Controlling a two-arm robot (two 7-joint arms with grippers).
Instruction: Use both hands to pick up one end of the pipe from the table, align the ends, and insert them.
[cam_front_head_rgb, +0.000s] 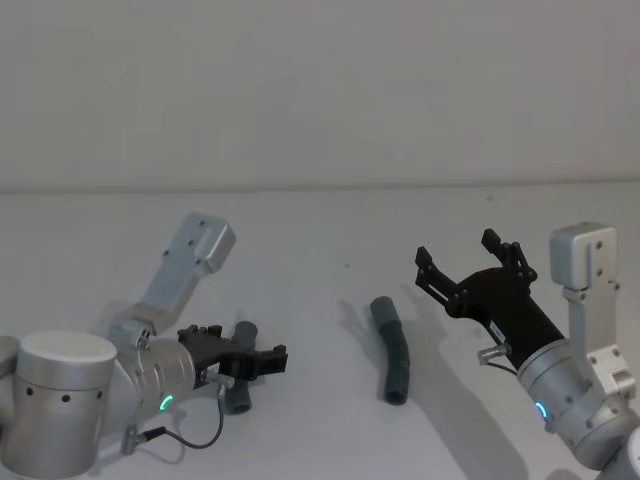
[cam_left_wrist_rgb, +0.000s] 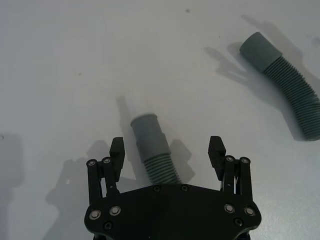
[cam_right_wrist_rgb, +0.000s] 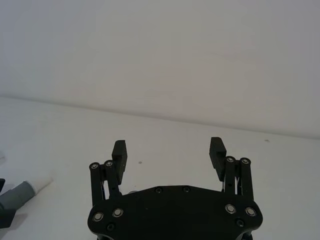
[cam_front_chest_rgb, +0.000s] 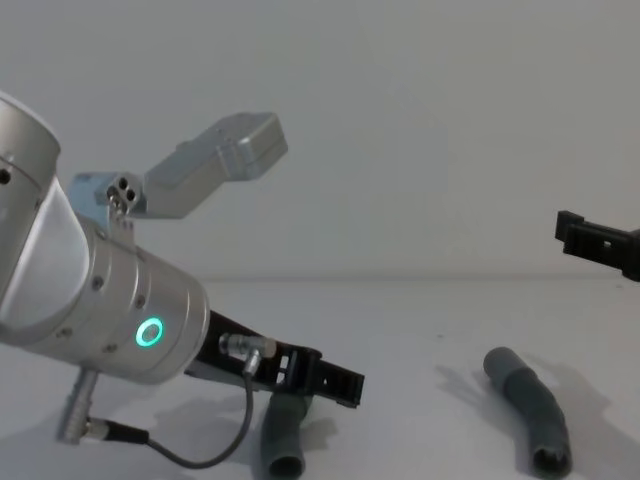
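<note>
Our left gripper (cam_left_wrist_rgb: 167, 149) sits low over the table (cam_left_wrist_rgb: 60, 60), fingers spread wide. The left pipe piece (cam_left_wrist_rgb: 150, 147) lies between them and touches neither pad. Its smooth cuff points away from the palm and its ribbed part runs under it.

We judge the main risk to be here. The piece lies off-centre, nearer one finger, so closing could nudge or roll it before both pads bite. It could also clamp the soft ribs and leave the cuff crooked.

Further out, the right pipe piece (cam_front_head_rgb: 393, 350) rests on the table, well apart from the first. Our right gripper (cam_front_head_rgb: 456, 252) hangs raised to its right, also spread open and holding nothing. A bent hose could pivot under a skewed grasp there.

We see a white tip (cam_right_wrist_rgb: 43, 183) in the right wrist view but cannot tell which piece carries it. Bringing the wrong ends together would not mate them.
</note>
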